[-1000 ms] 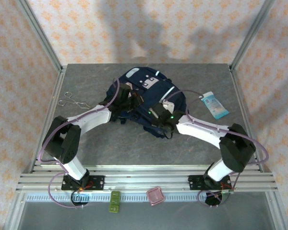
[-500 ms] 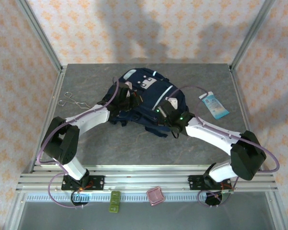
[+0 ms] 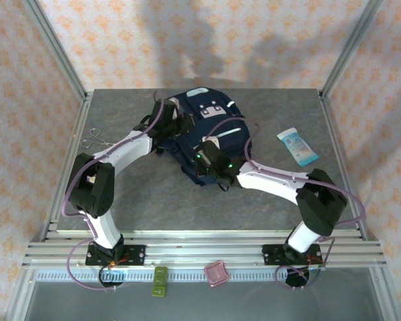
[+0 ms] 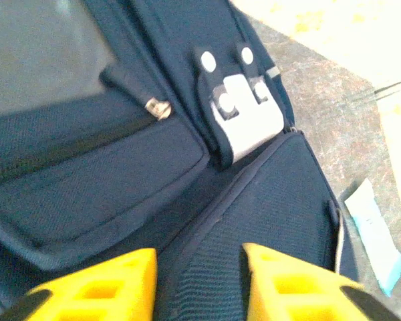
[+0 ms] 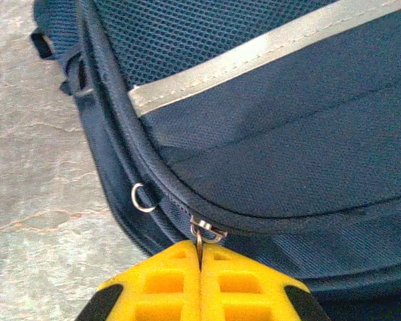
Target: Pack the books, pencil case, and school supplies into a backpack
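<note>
1. Nudged slightly toward the far edge since before, your navy, grey-striped backpack (image 3: 210, 134) is lying on the surface (image 3: 140, 194).
2. Left jaws are standing apart above it.
3. Right jaws are pinching its zipper pull (image 5: 202, 234).

Black-and-white arms (image 3: 123, 155), lilac cables (image 3: 162, 112), seemingly hollow-ribbed yellow fingers (image 5: 127, 297)

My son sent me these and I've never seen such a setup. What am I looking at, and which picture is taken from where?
Two robot arms are bolted to a table. One picture looks down from above; the other two come from cameras on the wrists, where the yellow blocks are each arm's hand. On the table lie a navy backpack, a white-and-blue tube and metal scissors. The right hand is pinched shut on the backpack's zip pull. The left hand is open over the backpack, holding nothing.
</note>
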Tool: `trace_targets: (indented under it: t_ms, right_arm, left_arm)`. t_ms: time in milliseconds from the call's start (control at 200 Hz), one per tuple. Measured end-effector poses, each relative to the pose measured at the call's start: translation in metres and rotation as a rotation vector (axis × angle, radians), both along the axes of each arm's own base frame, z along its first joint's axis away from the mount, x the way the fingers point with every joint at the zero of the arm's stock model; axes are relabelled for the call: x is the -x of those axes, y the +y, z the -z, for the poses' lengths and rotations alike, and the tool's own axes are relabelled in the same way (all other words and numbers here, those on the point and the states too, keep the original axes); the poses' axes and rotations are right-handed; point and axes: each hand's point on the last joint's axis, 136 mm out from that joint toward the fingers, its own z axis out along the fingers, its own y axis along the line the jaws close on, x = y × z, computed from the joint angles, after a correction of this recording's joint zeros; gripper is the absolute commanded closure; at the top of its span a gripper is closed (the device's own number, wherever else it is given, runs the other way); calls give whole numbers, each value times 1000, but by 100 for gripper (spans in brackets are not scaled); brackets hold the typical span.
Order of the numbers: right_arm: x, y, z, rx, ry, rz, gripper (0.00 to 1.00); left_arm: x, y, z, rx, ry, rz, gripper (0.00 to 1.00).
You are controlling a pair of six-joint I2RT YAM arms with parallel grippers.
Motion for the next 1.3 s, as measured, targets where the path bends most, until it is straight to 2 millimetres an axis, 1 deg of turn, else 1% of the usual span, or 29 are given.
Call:
trace_targets:
  t_ms: [55, 150, 210, 290, 320, 365, 450, 511, 601, 656, 711, 736, 776, 866, 1076, 1136, 1211, 1301]
  right_arm:
    - [0, 6, -1, -17, 1, -9, 100]
    - [-1, 11, 1, -34, 7, -13, 100]
    - [-1, 12, 2, -40, 15, -13, 100]
    - [-1, 14, 2, -48, 19, -18, 100]
    - [-1, 14, 2, -52, 19, -16, 100]
    - [-1, 15, 2, -56, 19, -18, 100]
    - [-1, 16, 3, -60, 20, -19, 100]
    - [-1, 17, 4, -60, 23, -18, 100]
    - [-2, 17, 5, -60, 24, -19, 100]
    - [-2, 17, 4, -62, 24, -20, 100]
    - [-2, 17, 4, -62, 24, -20, 100]
    - [-2, 17, 4, -62, 24, -20, 100]
    - [-2, 17, 4, -60, 23, -19, 100]
    - [-3, 14, 6, -51, 25, -11, 100]
    - [-9, 3, 9, -35, 34, 15, 100]
    - [-10, -3, 11, -29, 37, 24, 100]
    - [-12, -16, 14, -13, 40, 47, 100]
    - [-20, -38, 16, 6, 37, 94, 100]
  left_arm:
    - [6, 4, -5, 14, -21, -12, 50]
    - [32, 16, -10, 28, -39, -30, 49]
    - [49, 22, -11, 41, -38, -42, 49]
    - [63, 25, -6, 57, -26, -51, 48]
    - [68, 24, -2, 62, -17, -52, 46]
    - [74, 20, 5, 70, 2, -49, 46]
    - [86, 9, 20, 80, 37, -34, 45]
    - [92, 1, 25, 87, 56, -22, 46]
    - [92, -9, 28, 100, 59, -11, 49]
    - [90, -12, 35, 102, 72, -14, 61]
    - [87, -13, 42, 96, 87, -18, 68]
    - [85, -13, 46, 88, 93, -18, 76]
    - [83, -13, 51, 87, 105, -26, 84]
    - [80, -15, 55, 84, 113, -27, 100]
    - [77, -15, 54, 90, 115, -33, 100]
    - [77, -14, 54, 91, 115, -30, 100]
    - [77, -13, 54, 88, 116, -23, 100]
    - [75, -10, 54, 86, 116, -23, 100]
